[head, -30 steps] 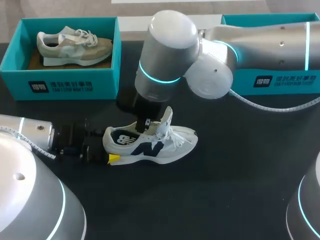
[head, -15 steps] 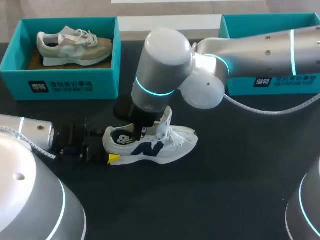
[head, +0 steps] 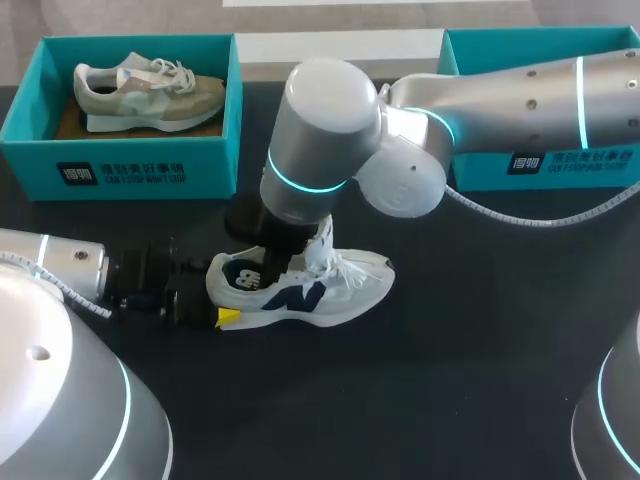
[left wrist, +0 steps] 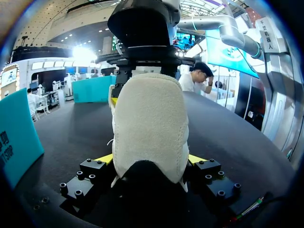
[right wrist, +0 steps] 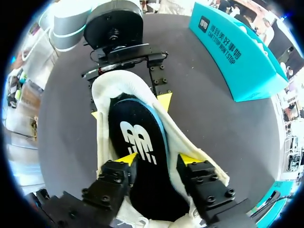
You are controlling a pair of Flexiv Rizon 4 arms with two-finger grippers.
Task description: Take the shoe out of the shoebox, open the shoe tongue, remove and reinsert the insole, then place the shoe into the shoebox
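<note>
Navy insole (right wrist: 137,156) at right gripper (right wrist: 157,160), hold unclear; left gripper (left wrist: 150,158) tight on shoe (left wrist: 149,114) heel

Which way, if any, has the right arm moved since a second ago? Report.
Yes: the right arm shifted slightly toward the shoebox at the view's left.

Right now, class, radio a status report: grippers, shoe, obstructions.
Left gripper shut on white sneaker, at heel. Right gripper over insole, grip unclear. Teal shoeboxes behind, apart.
</note>
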